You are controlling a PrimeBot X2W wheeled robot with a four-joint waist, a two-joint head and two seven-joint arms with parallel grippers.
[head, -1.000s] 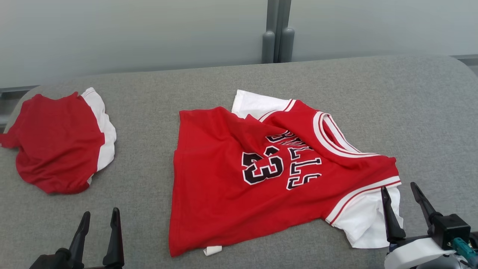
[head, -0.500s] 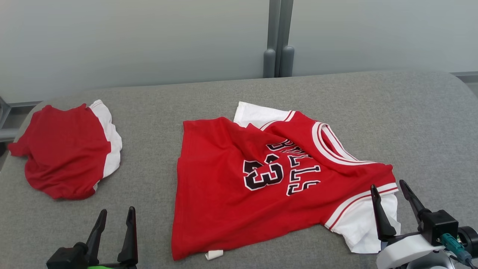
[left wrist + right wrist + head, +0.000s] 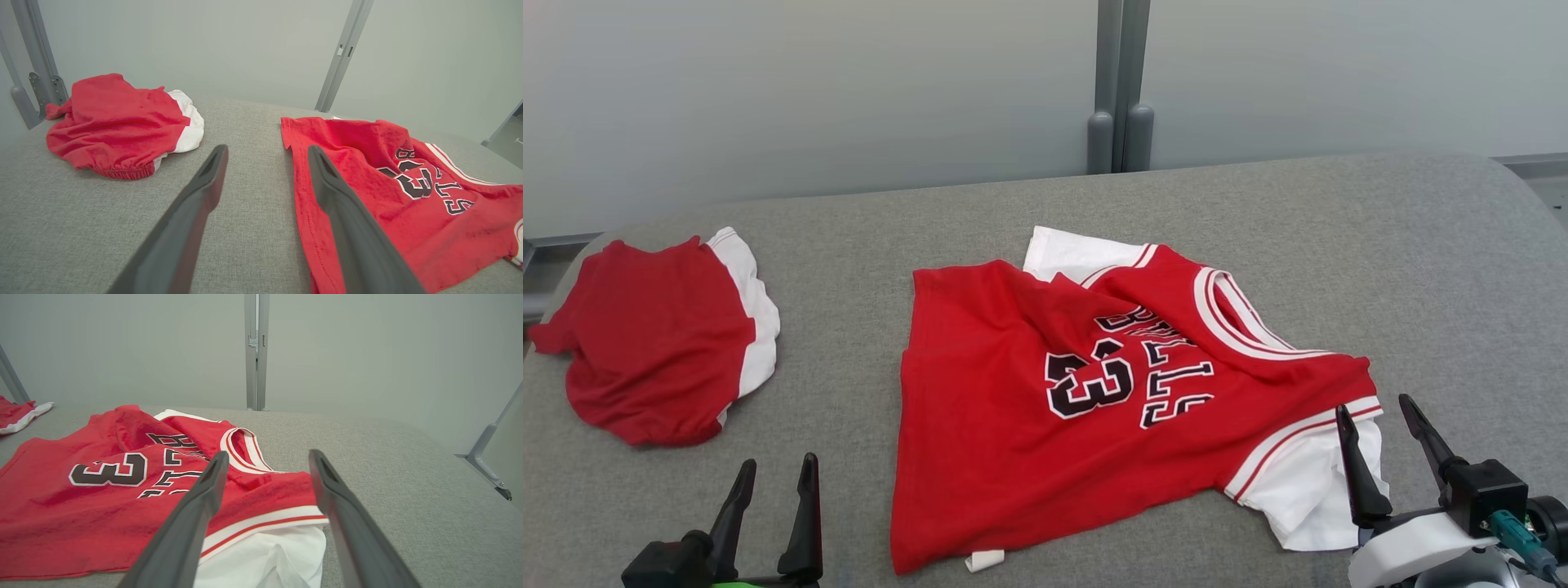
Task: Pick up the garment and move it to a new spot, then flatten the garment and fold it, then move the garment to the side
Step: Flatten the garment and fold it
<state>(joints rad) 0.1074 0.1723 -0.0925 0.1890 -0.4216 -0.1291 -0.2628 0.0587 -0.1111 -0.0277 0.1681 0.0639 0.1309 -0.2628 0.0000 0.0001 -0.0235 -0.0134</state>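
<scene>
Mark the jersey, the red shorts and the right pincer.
jersey [image 3: 996, 441], head view, plain red front beside the number.
red shorts [image 3: 645, 351], head view, middle of the red cloth.
right pincer [image 3: 1374, 404], head view, midway between its fingertips.

Grey fabric tabletop [image 3: 1339, 212] w/ rounded corners; pale frosted wall panels [image 3: 809, 98] behind, grey post [image 3: 1119, 82] btwn.

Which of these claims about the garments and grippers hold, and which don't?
1. The left gripper and right gripper are both open and empty. True.
2. The jersey is folded into a neat rectangle. False: it lies spread out and rumpled.
3. A second red and white garment lies bunched on the robot's left, apart from the jersey. True.
4. The left gripper's fingers rest on the jersey's printed number. False: the gripper is beside the hem, over the grey surface.
</scene>
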